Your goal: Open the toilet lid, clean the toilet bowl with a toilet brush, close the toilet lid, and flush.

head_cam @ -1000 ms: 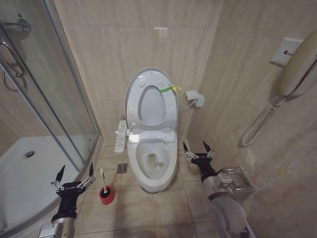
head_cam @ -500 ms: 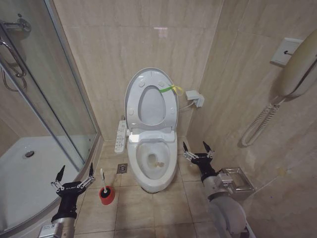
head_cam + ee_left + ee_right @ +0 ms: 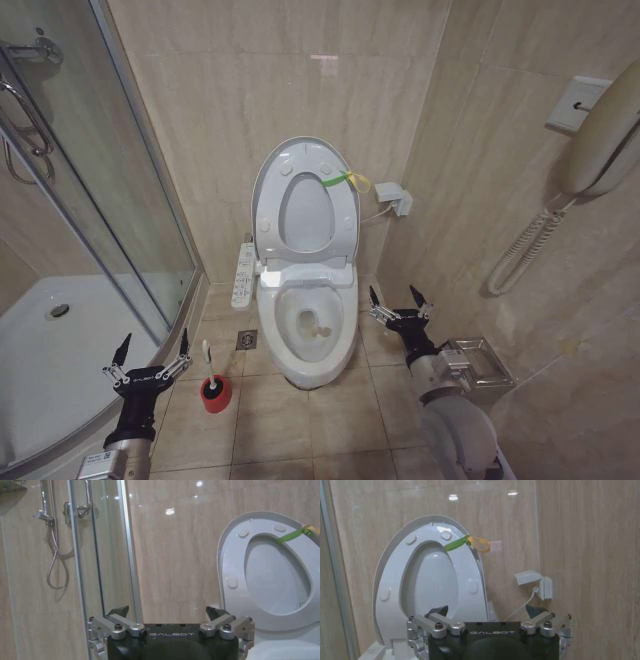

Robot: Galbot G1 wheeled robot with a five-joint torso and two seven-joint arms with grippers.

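White lid [image 3: 305, 205] with yellow-green band [image 3: 345, 181]; white bowl [image 3: 308, 330]; white brush [image 3: 207, 358] in red cup [image 3: 215, 394]. Walls [image 3: 270, 90] and floor [image 3: 290, 420]: beige tile, faintly veined, pale grout. White shower tray [image 3: 60, 350]; silver-framed glass door [image 3: 120, 210]. Black and silver left pincer [image 3: 150, 358] and right pincer [image 3: 399, 303].

"GALBOT" in pale caps on black body of left gripper [image 3: 170, 617], between its 2 finger mounts. Same "GALBOT" wordmark on right gripper [image 3: 490, 615]. Small white label w/ tiny print low on left arm in head view, too small to read. No other legible txt.
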